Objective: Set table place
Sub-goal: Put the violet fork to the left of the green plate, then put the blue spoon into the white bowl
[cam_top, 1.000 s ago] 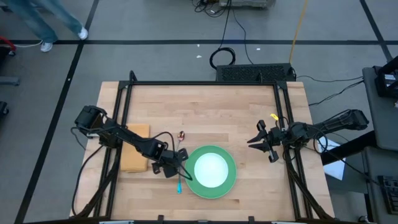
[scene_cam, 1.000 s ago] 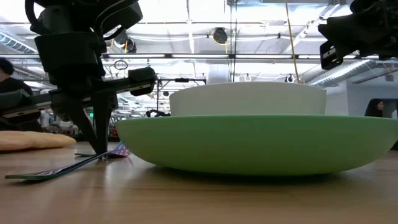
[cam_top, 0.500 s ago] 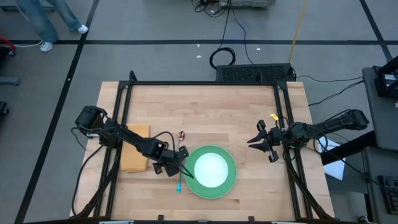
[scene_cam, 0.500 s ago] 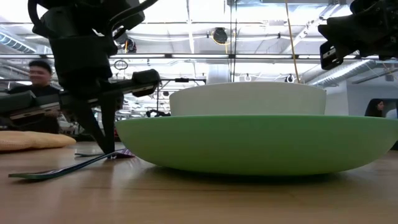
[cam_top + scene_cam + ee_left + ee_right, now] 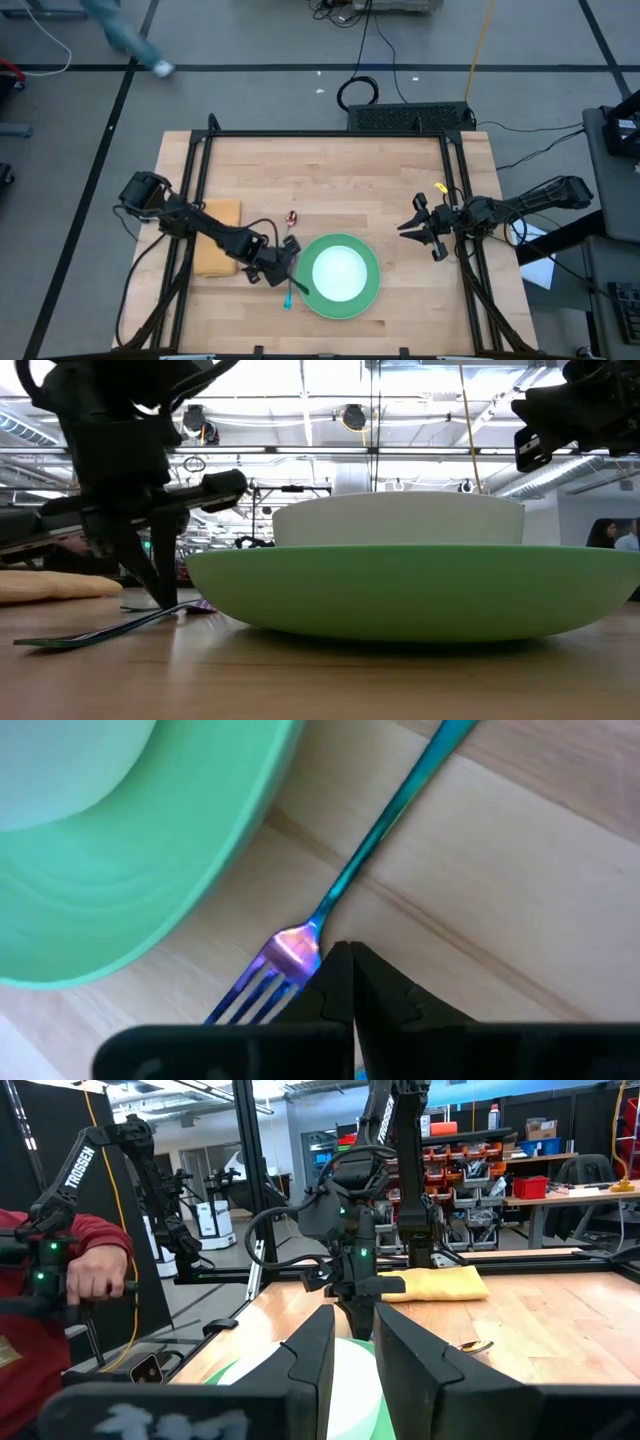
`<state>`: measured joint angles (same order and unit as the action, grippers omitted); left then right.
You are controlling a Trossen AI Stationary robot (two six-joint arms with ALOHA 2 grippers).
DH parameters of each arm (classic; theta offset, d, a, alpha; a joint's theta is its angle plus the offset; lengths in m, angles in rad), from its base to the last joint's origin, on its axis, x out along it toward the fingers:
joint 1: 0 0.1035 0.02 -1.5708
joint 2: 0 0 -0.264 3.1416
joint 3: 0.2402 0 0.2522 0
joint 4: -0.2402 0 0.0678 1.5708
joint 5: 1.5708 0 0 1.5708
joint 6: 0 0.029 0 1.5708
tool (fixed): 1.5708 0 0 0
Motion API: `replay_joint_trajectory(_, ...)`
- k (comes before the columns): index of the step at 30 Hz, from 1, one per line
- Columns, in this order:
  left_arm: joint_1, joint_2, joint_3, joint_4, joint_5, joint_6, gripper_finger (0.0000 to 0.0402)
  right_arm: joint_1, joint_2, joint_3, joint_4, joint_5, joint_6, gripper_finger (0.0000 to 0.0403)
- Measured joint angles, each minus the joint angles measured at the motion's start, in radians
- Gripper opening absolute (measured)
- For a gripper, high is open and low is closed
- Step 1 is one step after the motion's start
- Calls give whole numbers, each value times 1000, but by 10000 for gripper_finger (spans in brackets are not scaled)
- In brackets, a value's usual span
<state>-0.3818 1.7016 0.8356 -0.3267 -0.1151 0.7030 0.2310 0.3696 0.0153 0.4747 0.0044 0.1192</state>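
Note:
The green plate (image 5: 371, 294) holds the white bowl (image 5: 340, 272) near the table's near edge. The blue-handled fork (image 5: 289, 292) lies flat on the table just left of the plate, tines toward the far edge. My left gripper (image 5: 342, 952) is shut, its tips pointing down at the fork's neck. The spoon (image 5: 292, 218) lies beyond the plate. The tan cloth (image 5: 215, 245) lies at the left, partly under my left arm. My right gripper (image 5: 405, 226) is open and empty above the table's right side. My left gripper's shut fingertips (image 5: 335, 970) stand on the table right beside the fork's neck (image 5: 298, 946), where handle meets tines. They come from above, pointing down. Whether they touch the neck I cannot tell. The fork lies on the table, its handle (image 5: 60, 638) toward the near edge.
The black frame (image 5: 200, 170) edges the table. Bare wood lies across the far half (image 5: 330, 170). In the right wrist view a person's hand in a red sleeve (image 5: 85, 1275) shows beyond the table's left side.
My left gripper has swayed a little toward the plate and back beside the fork's tine end, staying shut and low. The fork has stayed about where it was.

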Motion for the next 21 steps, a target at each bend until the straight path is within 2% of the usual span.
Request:
replay_joint_trajectory(10,-66,-74,-2,-105,-40,-90,0,0,0,0,7,0,0,66)
replay_joint_trajectory(16,-122,-241,25,-98,-121,-137,1,0,11,0,20,-1,0,66)
replay_joint_trajectory(21,-138,-420,64,-95,-247,-260,12,0,18,0,20,-2,0,66)
